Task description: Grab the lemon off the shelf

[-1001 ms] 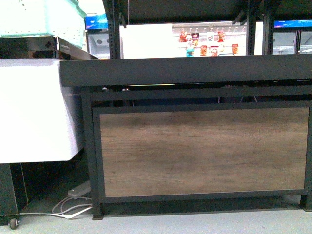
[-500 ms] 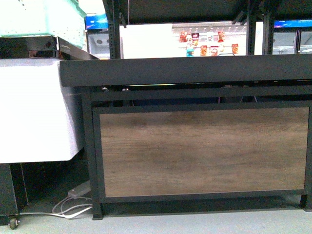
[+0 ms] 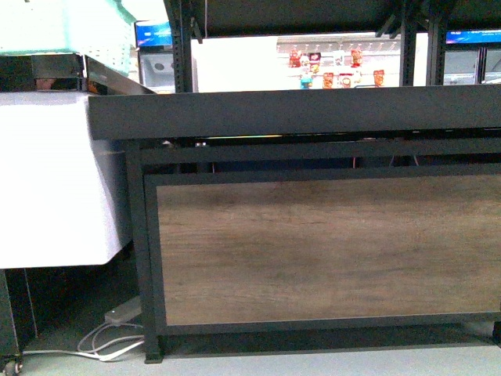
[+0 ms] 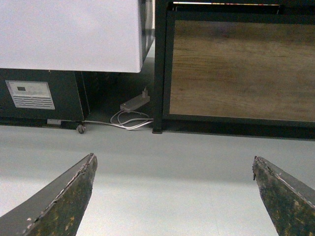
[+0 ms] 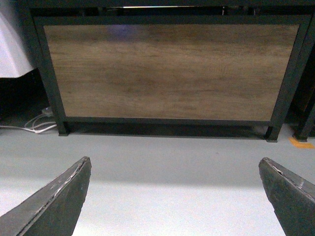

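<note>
Shelf (image 3: 313, 251) fills front view. Left gripper (image 4: 173, 157) and right gripper (image 5: 174, 159) released, spread wide, over floor (image 4: 167, 201).

Grey, smooth floor (image 4: 157, 167), faintly glossy, with a small orange mark (image 5: 301, 143) off to the right. At left, a big white cabinet (image 3: 55, 172) on a dark base, fitted with a pale vented control panel (image 4: 30, 94) and riding on a small caster (image 4: 80, 129). Near that caster, a white power strip (image 4: 134, 102) and loose loops of white cable (image 4: 130, 120) on the floor. Above the cabinet, a pale green crate (image 3: 63, 27). Far behind, a brightly lit white wall (image 3: 235, 66), rows of hanging red-and-white packets (image 3: 329, 69), and blue signs (image 3: 153, 33) at both far sides.
</note>
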